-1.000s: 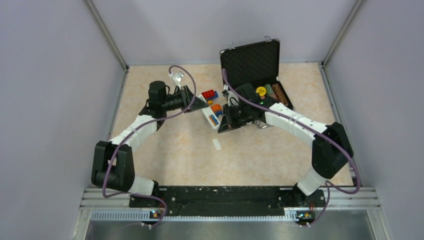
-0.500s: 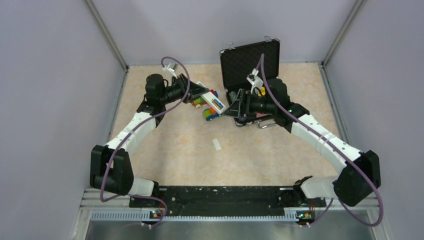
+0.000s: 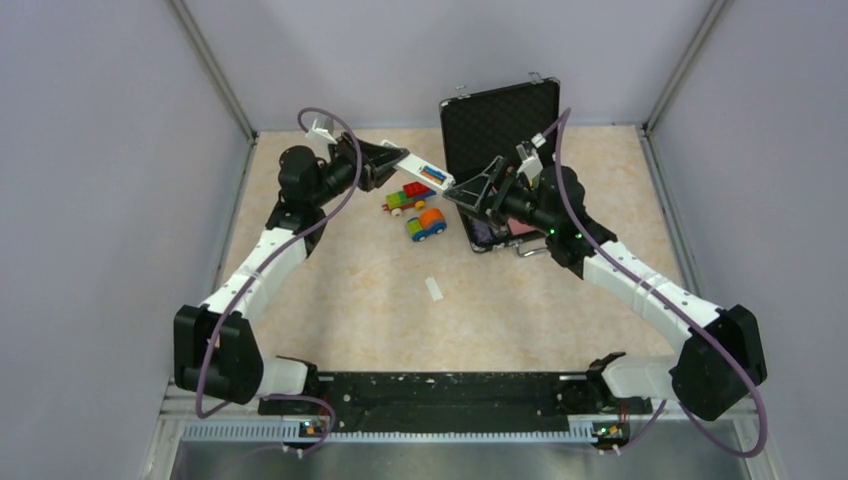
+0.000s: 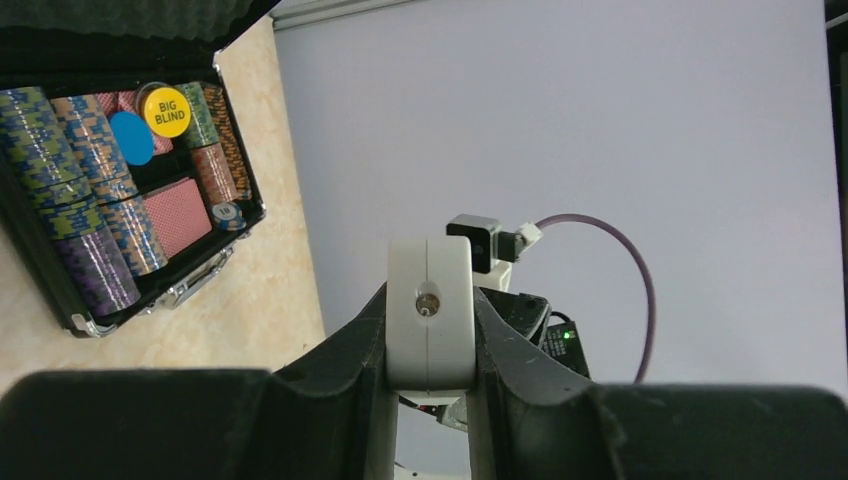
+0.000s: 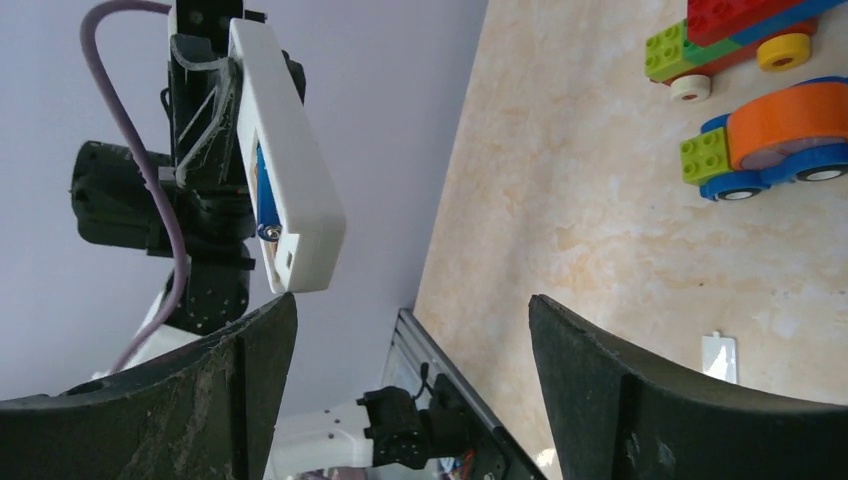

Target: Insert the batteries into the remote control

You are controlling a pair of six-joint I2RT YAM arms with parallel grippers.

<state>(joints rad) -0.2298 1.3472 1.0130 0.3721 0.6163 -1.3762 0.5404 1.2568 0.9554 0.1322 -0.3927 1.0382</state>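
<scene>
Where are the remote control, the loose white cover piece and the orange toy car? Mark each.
remote control [image 3: 420, 169], top external view, middle of its body.
white cover piece [image 3: 434, 289], top external view, its centre.
orange toy car [image 5: 775, 120], right wrist view, orange roof.

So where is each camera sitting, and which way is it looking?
Top: above, behind the arms, looking down at the table; both arms show.
Left wrist: on that arm, looks along the left gripper, past its remote control, to the chip case.
Right wrist: on that arm, looks between the fingers of the open right gripper at the left arm and toy cars.
Shared: all three show the remote control.
</scene>
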